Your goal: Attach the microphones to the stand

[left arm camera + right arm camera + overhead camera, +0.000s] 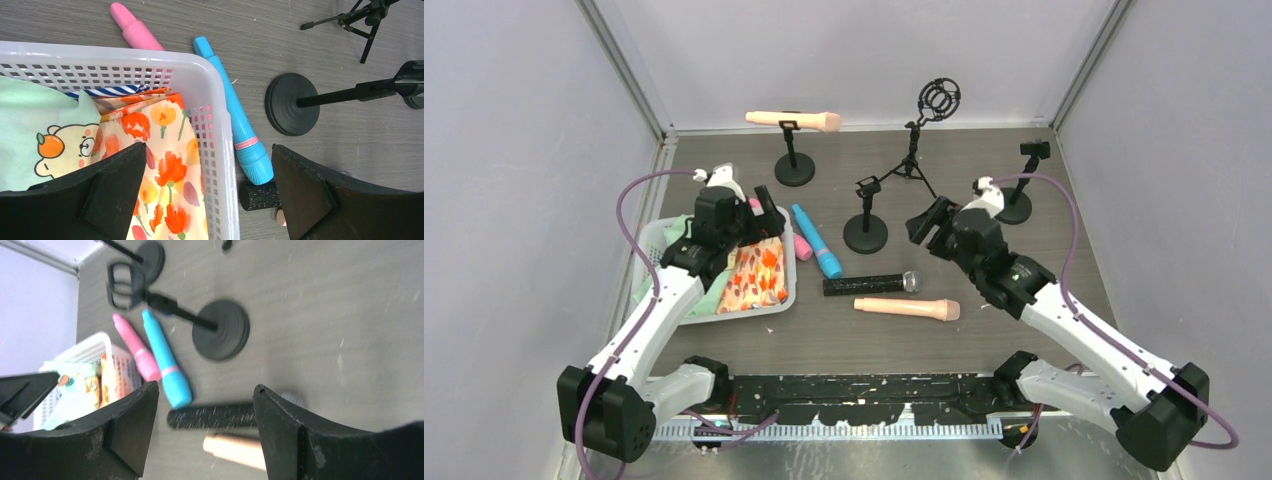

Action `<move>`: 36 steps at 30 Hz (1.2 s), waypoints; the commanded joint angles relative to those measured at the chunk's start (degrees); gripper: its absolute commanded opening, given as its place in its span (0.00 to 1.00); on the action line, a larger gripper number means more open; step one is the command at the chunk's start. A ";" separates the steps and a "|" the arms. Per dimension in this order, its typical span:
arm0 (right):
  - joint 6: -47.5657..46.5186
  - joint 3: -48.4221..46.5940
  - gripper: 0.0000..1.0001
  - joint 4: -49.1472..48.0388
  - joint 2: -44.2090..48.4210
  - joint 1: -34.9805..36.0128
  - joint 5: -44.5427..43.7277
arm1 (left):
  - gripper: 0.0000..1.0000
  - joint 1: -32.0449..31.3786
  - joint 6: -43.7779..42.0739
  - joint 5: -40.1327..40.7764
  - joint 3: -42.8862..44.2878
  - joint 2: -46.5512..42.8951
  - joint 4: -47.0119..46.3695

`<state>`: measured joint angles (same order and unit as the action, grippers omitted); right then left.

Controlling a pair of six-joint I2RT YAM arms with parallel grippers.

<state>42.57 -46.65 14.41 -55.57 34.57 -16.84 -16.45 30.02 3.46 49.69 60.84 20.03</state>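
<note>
One peach-beige microphone [794,121] sits in the clip of the back-left stand [794,172]. A second peach-beige one [907,309] lies on the table below the black microphone [871,285] with its silver mesh head. The bright blue microphone [816,241] lies beside the basket. My left gripper [769,215] is open and empty over the basket's right rim; its wrist view shows the blue microphone [235,115] and the black one's end [257,195]. My right gripper [927,225] is open and empty above the black [212,416] and peach [232,450] microphones.
A white basket [742,316] with patterned cloths stands at the left. A pink microphone [800,245] lies next to the blue one. An empty round-base stand [865,236] is in the middle, a tripod with a ring mount [938,100] behind it, and another empty stand [1014,205] at the right.
</note>
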 commanded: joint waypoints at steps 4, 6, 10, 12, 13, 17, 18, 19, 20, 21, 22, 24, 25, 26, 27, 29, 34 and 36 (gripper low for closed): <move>35.02 -6.27 0.75 27.35 -3.08 16.65 -22.08 | 0.97 -0.08 1.85 2.37 1.85 -1.37 -0.27; 40.76 -8.41 0.77 32.23 -5.34 21.40 -25.65 | 0.97 -0.08 2.28 3.19 2.13 -1.62 -0.16; 49.19 -10.58 0.79 37.22 -10.36 24.36 -25.14 | 0.97 -0.16 2.90 3.91 2.51 -2.10 -0.09; 53.11 -10.86 0.80 40.02 -12.56 24.40 -23.04 | 0.97 -0.25 3.15 3.83 2.58 -2.21 -0.32; 54.61 -11.05 0.80 41.49 -13.41 24.33 -21.94 | 0.97 -0.32 3.26 3.77 2.64 -2.28 -0.34; 62.60 -10.57 0.81 48.14 -16.07 24.38 -19.44 | 0.97 -0.68 3.20 3.89 2.48 -2.52 -0.66; 63.92 -9.97 0.81 48.76 -16.43 24.34 -18.93 | 0.97 -0.77 3.20 3.91 2.43 -2.61 -0.77; 65.02 -9.17 0.81 48.86 -16.80 24.37 -18.32 | 0.97 -0.84 3.20 3.92 2.36 -2.67 -0.78; 65.75 -8.44 0.81 48.31 -17.03 24.40 -17.66 | 0.97 -0.91 3.20 3.92 2.34 -2.78 -0.71; 66.13 -7.51 0.81 47.29 -17.16 24.35 -17.23 | 0.97 -0.95 3.19 3.92 2.27 -2.89 -0.65; 66.72 -6.44 0.81 46.27 -17.17 24.35 -16.81 | 0.97 -0.95 3.12 3.92 2.18 -3.04 -0.69; 67.65 -5.40 0.81 44.95 -17.22 24.24 -16.34 | 0.97 -0.95 3.04 3.85 2.01 -3.18 -0.61; 68.01 -5.21 0.81 44.88 -17.39 24.04 -16.30 | 0.97 -0.95 3.03 3.83 1.99 -3.18 -0.61; 68.16 -4.92 0.81 44.91 -17.65 23.75 -16.03 | 0.97 -0.95 3.00 3.75 1.92 -3.26 -0.61; 68.17 -4.61 0.82 44.85 -17.75 23.48 -15.90 | 0.97 -1.00 2.95 3.68 1.90 -3.31 -0.61; 68.48 -3.87 0.82 44.39 -18.19 22.85 -15.14 | 0.97 -0.99 2.97 3.66 1.81 -3.36 -0.61; 68.35 -1.31 0.82 40.52 -19.76 21.11 -12.19 | 0.97 -1.00 3.11 3.65 1.66 -3.27 -0.68; 67.82 -0.80 0.82 39.26 -20.87 20.48 -11.30 | 0.97 -1.00 3.06 3.57 1.64 -3.27 -0.64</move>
<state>108.42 -48.51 56.42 -74.76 56.14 -29.12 -17.21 32.82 6.46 49.71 58.74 20.43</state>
